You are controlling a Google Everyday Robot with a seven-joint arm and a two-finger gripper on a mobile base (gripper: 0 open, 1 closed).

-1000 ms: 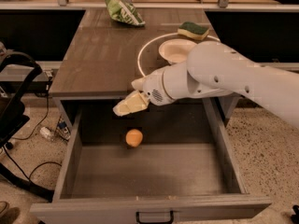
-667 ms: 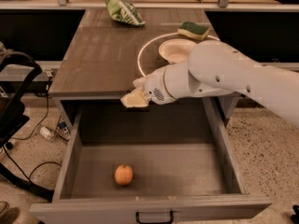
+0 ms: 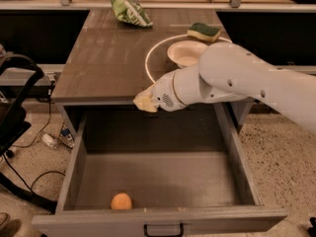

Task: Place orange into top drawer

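Plainly, your main job looks done. The small round orange fruit (image 3: 121, 201) lies on the floor of the wide grey box-shaped top drawer (image 3: 163, 179). It sits at the lower left of the frame, close behind the flat front panel with its small black handle (image 3: 163, 230). The drawer stands open and holds nothing else that you can see.

Your pale yellowish gripper (image 3: 144, 102) hangs at the centre of the frame, by the front edge of the dark wooden table (image 3: 98, 63) and above the back of the drawer. It is well apart from the orange. You cannot tell whether its jaws are spread or pressed together, and no fruit shows in them. By my reading, all that remains is to draw the bulky white arm (image 3: 237, 78) away. It reaches in from the right across the drawer's rear right corner.

On the table's upper part you have a shallow white bowl (image 3: 186, 53), a green and yellow sponge (image 3: 204, 31) and a crumpled green snack bag (image 3: 130, 12), all well away from the drawer. Loose cables (image 3: 49, 142) trail on the floor at the left.
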